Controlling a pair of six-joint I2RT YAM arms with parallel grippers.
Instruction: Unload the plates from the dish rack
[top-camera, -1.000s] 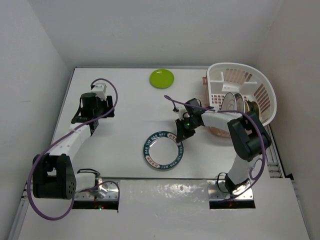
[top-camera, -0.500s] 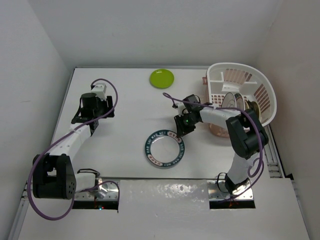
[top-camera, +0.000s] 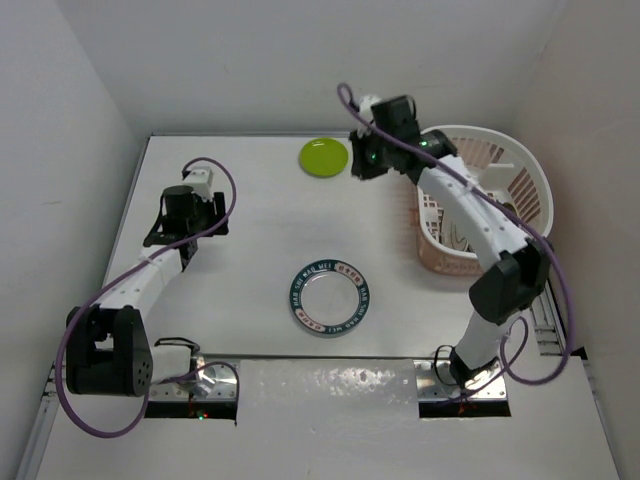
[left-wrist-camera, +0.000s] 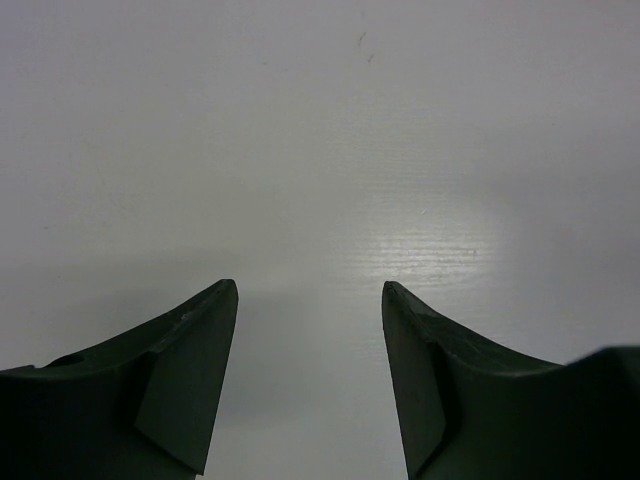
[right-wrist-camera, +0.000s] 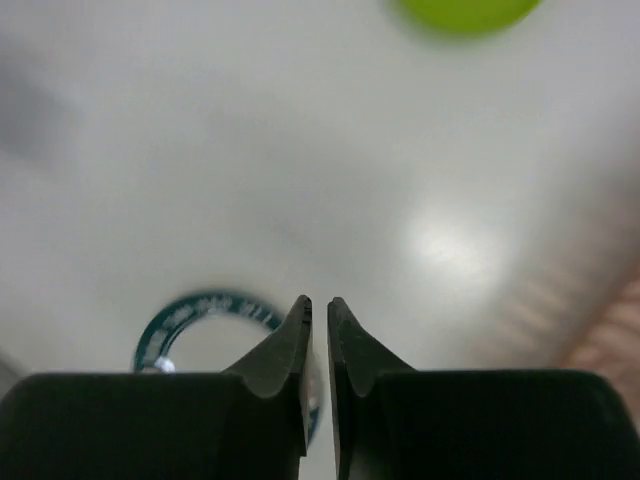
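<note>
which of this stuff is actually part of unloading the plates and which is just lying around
Part of the job:
- dish rack
- lime-green plate, out on the table
- green-and-red-rimmed plate, out on the table

Just there:
- table
- purple cable on the left arm

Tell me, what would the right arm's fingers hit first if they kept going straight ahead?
Probably the bare white tabletop, between the white round plate with the green-red rim and the small lime-green plate. Nothing else shows in that line, though depth is unclear.
</note>
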